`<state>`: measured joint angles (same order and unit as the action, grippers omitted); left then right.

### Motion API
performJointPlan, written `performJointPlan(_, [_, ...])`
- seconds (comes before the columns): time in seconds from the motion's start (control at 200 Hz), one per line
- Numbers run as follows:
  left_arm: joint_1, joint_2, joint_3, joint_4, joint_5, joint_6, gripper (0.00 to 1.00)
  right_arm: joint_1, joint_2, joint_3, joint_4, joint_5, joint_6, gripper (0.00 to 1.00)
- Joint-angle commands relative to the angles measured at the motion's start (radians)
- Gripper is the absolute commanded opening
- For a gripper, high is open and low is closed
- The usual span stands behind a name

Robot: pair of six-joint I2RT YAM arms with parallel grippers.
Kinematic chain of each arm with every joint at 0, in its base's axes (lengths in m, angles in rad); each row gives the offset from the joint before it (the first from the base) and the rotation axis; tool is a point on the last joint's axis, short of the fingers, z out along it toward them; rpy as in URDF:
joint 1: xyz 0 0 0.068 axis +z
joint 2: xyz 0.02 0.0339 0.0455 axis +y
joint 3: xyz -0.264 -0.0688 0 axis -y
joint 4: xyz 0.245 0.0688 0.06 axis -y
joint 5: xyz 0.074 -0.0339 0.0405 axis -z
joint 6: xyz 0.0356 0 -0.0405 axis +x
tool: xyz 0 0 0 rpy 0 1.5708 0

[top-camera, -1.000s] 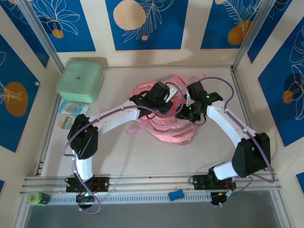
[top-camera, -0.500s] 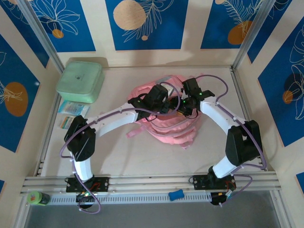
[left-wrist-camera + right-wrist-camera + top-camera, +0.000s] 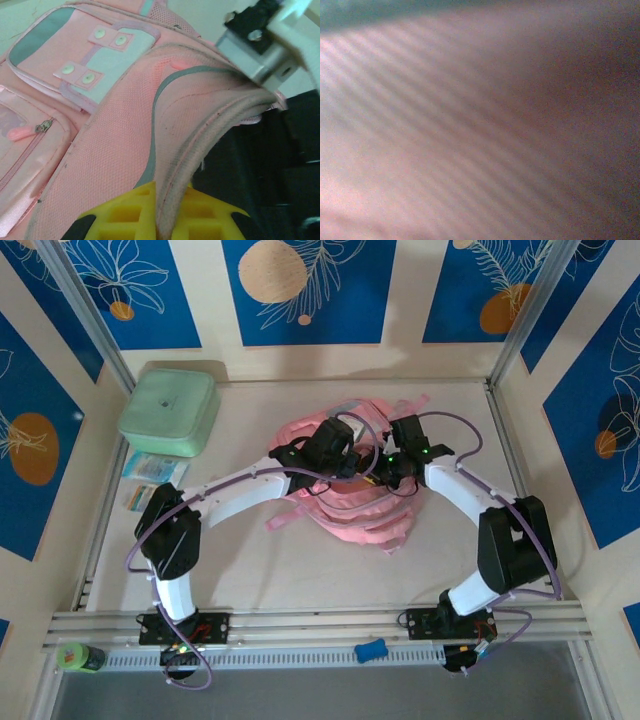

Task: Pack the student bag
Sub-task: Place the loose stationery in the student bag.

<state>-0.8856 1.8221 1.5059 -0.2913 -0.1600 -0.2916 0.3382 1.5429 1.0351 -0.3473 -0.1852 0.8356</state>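
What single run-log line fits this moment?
left gripper: shut on student bag edge | right gripper: against student bag, grip unclear | mint-green box: untouched

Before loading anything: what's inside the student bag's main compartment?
The left gripper pinches the rim of the student bag; beyond it the black right gripper blocks the view. The bag's pink fabric covers the rest, so contents cannot be told.

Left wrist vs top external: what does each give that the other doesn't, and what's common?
Left wrist: a close-up of the left gripper shut on a trimmed edge of the bag, with yellow fingers on either side. It also gives a snap-button pocket and a zip pull.
Top external: the whole layout. The mint box and packets are far left, a blue block is at the near edge, and the right arm is over the bag.
Both: the pink bag, with the left gripper at it.
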Motion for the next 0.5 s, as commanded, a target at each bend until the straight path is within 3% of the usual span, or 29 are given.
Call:
performJointPlan(0.0, [-0.006,-0.078,-0.005,0.076,0.004,-0.053,0.0,0.053,0.005,-0.009,0.182,-0.117,0.031,0.13])
performJointPlan(0.235, [0.0,-0.081,-0.016,0.065,0.001,-0.077,0.0,0.025,-0.101,-0.08,0.111,-0.11,-0.029,0.18])
performJointPlan(0.435, [0.003,-0.082,-0.054,0.069,0.073,-0.12,0.0,-0.016,-0.241,-0.111,-0.118,-0.002,-0.128,0.22])
performJointPlan(0.495, [0.007,-0.09,-0.071,0.08,0.125,-0.146,0.08,-0.023,-0.274,-0.119,-0.174,0.033,-0.147,0.22])
